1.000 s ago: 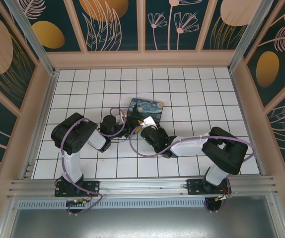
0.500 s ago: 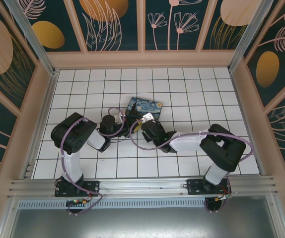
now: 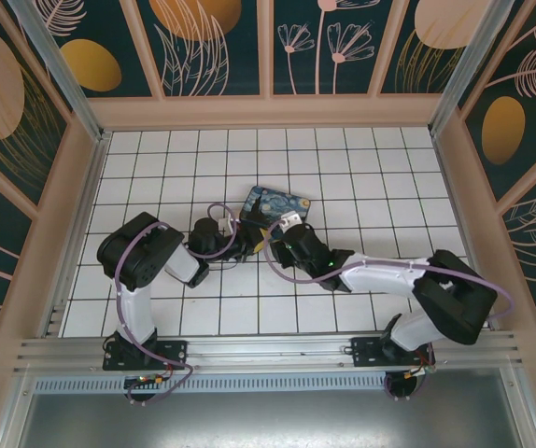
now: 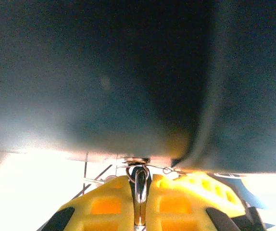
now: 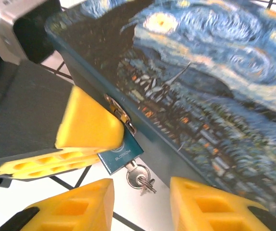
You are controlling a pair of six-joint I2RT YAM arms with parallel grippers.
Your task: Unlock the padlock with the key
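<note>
The teal padlock [image 5: 123, 155] hangs from the hasp [image 5: 119, 113] on the front of the painted tin box [image 5: 215, 77]. The key [image 5: 138, 175] sticks in the padlock's underside, its ring dangling. My left gripper [image 4: 139, 185] is shut on the padlock; one of its yellow fingers [image 5: 87, 122] covers the padlock's upper left. My right gripper [image 5: 140, 204] is open just below the key, one finger on each side, touching nothing. From above, both grippers meet at the box's near edge: left gripper [image 3: 252, 235], right gripper [image 3: 285, 227].
The tin box [image 3: 277, 203] lies mid-floor on the white tiled surface [image 3: 156, 168]. Purple cables [image 3: 221, 210] loop beside both wrists. Patterned walls [image 3: 268, 56] close off the back and sides. The box's dark wall [image 4: 104, 72] looms right in front of the left wrist.
The right arm has stretched out, its elbow swinging right, and its gripper has shifted up and right toward the box's front. The left arm has stayed put.
</note>
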